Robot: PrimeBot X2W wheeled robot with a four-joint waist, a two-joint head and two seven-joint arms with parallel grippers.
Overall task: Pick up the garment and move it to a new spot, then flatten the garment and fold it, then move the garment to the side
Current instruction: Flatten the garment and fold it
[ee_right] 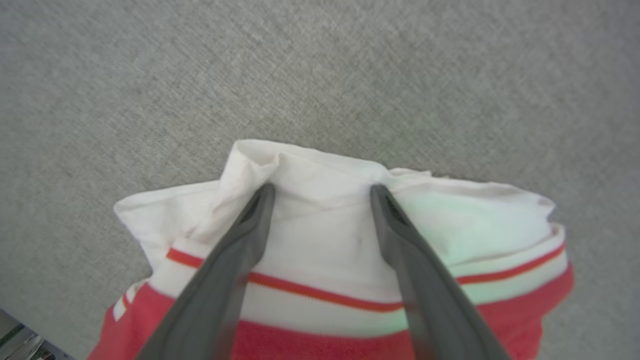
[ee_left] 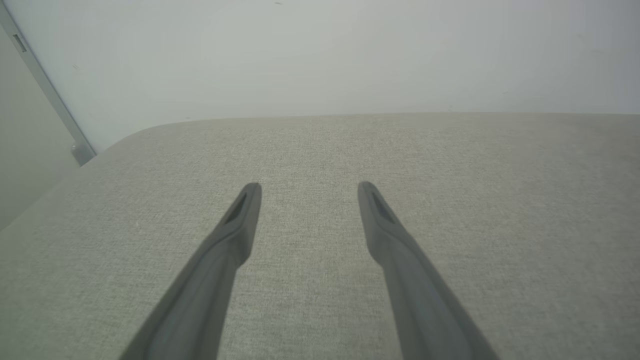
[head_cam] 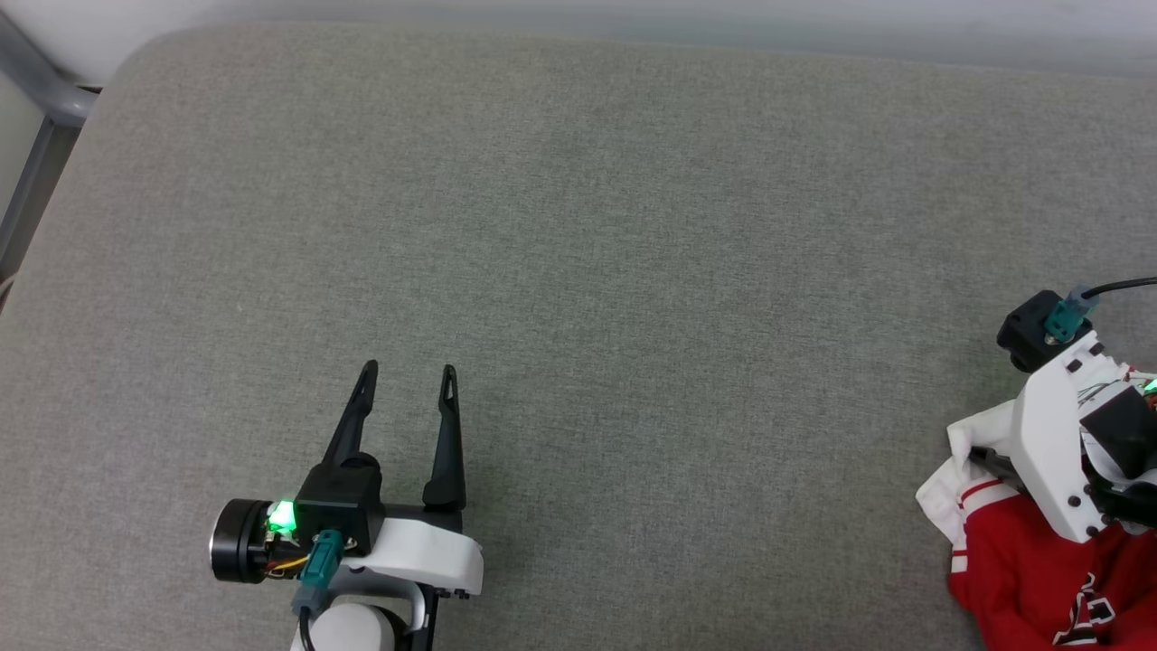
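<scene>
The garment [head_cam: 1021, 561], a bright red T-shirt with white sleeves, lies crumpled at the lower right edge of the grey cushion [head_cam: 578, 271]. My right gripper [ee_right: 322, 187] is open just above a white sleeve [ee_right: 325, 220], its two dark fingers [ee_right: 250, 235] spread over the fabric near the red stripe. In the head view the right wrist housing [head_cam: 1058, 434] covers part of the garment, and the fingers are mostly hidden there. My left gripper [head_cam: 409, 371] is open over bare cushion at the lower left, far from the garment, and its fingers [ee_left: 240, 225] hold nothing.
A grey metal frame [head_cam: 36, 117] runs past the cushion's rounded far-left corner. A pale wall [ee_left: 320, 55] stands behind the cushion's far edge. Bare cushion stretches between the two grippers.
</scene>
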